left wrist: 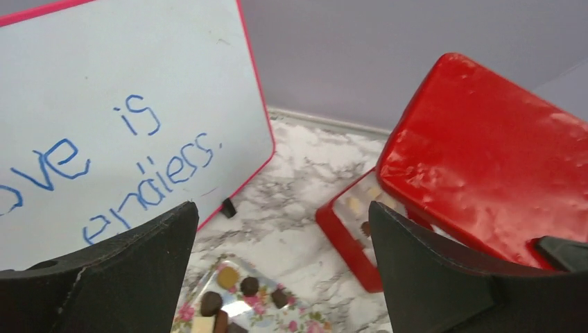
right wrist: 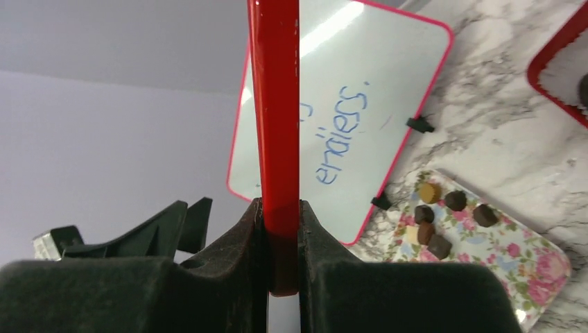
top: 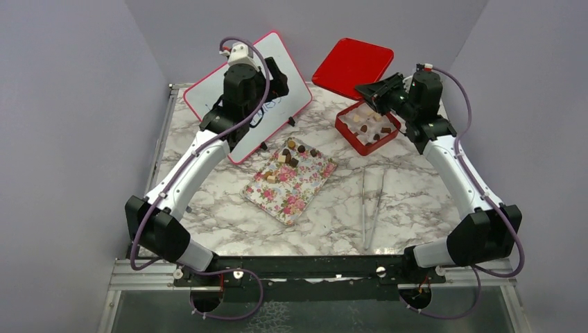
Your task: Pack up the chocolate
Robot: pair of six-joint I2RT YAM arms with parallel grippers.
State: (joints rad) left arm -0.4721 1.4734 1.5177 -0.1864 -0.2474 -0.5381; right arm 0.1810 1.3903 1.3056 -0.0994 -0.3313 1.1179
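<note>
You have one whiteboard (top: 288, 76), one tray (top: 291, 198), one box (top: 355, 143) and one lid (top: 350, 66). You can count at least seven chocolates (right wrist: 455, 200) on the tray.

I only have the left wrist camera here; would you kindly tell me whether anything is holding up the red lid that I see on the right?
Observer: Yes. In the right wrist view, the right gripper is shut on the edge of the red lid.
Operator: Thank you. I see only a corner of the box; is anything in it?
Observer: From above, the red box holds several chocolates on a white liner.
Operator: Is there anything on the table nearer the arms?
Observer: Two thin metal sticks lie side by side on the marble, to the right of the floral tray.
</note>
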